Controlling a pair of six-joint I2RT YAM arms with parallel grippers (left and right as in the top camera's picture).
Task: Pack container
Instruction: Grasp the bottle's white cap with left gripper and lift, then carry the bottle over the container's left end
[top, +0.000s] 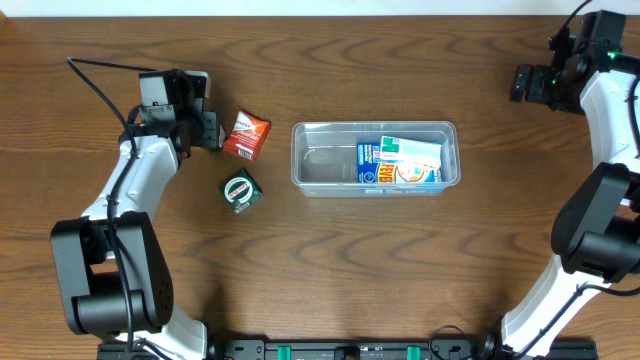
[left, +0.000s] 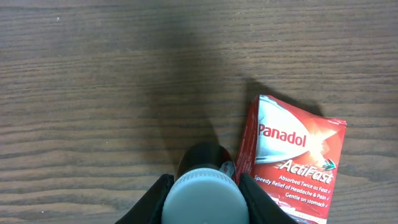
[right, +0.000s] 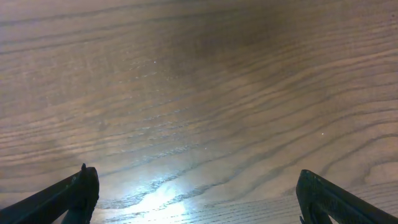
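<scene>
Your left gripper (left: 203, 185) pinches a bottle (left: 203, 202) by its cap.
Red packet (left: 291, 155) lies just beside it; container (top: 297, 158) sits centre, boxes (top: 400, 162) inside; your right gripper (right: 196, 193) hangs wide open and empty, far right.

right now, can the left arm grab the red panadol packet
Probably not yet: its fingers are closed around a white-capped bottle. The Panadol packet lies uncovered right beside it, so once the bottle is released it looks reachable.
</scene>
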